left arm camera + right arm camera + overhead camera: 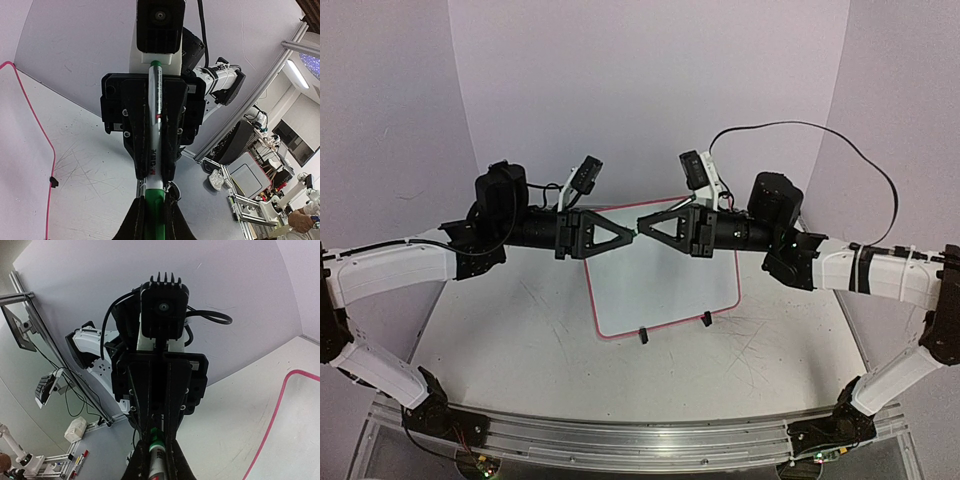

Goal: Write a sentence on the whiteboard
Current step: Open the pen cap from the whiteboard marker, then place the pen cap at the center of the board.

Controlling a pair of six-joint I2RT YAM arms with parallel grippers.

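The whiteboard, white with a thin pink-red frame and two black clip feet, stands at a slant on the table below both grippers. No handwriting shows on it. My grippers meet tip to tip above its far edge. My left gripper is shut on the green cap of a marker. My right gripper is shut on the marker's white barrel. In the right wrist view my right gripper holds the barrel, its green end pointing into the left gripper's fingers. The board's frame also shows in the left wrist view and the right wrist view.
The grey table is scratched. A curved white backdrop stands behind it. A black cable loops above the right arm. The aluminium rail with both arm bases runs along the near edge.
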